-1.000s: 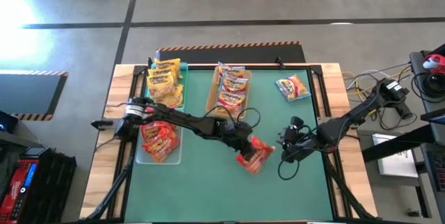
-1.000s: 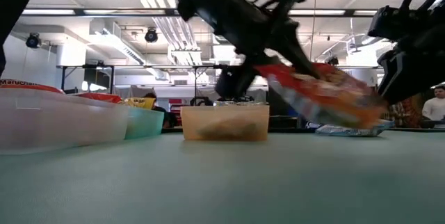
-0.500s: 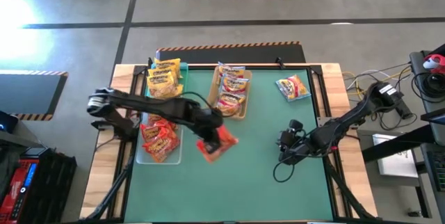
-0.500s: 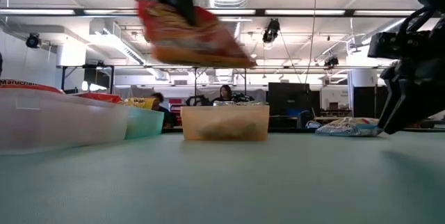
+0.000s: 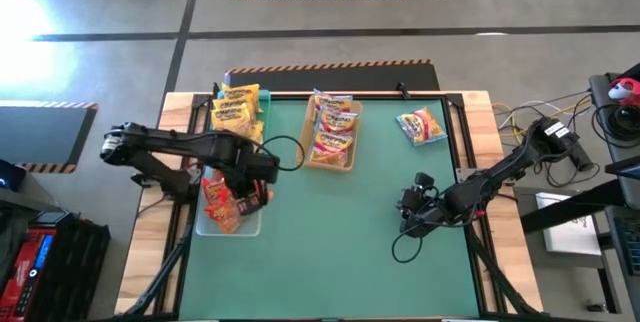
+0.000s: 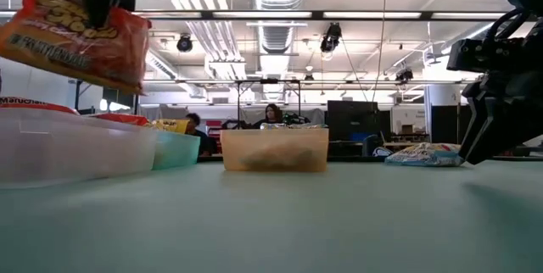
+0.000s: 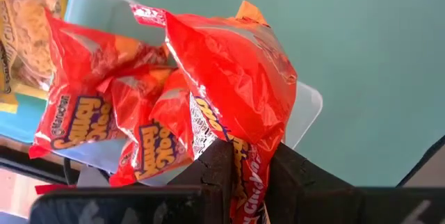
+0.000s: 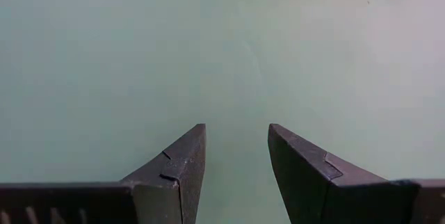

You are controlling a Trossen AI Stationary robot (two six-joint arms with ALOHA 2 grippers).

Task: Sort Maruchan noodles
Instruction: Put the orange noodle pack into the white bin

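We see the left arm bent back over the table's left side, its left gripper (image 5: 252,188) hanging above the clear tray (image 5: 251,228), fingers clamped on the edge of a red packet (image 7: 233,85). In the left wrist view that packet pokes out from between the two dark fingers (image 7: 215,172), its body spread over the other red packets (image 7: 90,106) lying in the tray below. From table height we see it held well clear of the tray's rim, tilted, nothing touching it from underneath. Just behind the clear tray sits the teal tray (image 5: 262,127) with yellow packets (image 5: 235,112), and beside that the tan tray (image 5: 330,162) with its own stack of mostly white packets with red-and-yellow labels (image 5: 333,122). One more packet (image 5: 421,124) lies alone near the table's far right corner. Over on the right we find the right gripper (image 5: 408,209) low over bare green mat (image 5: 340,252), fingers apart with nothing between them. The middle and near side of the mat lie open.
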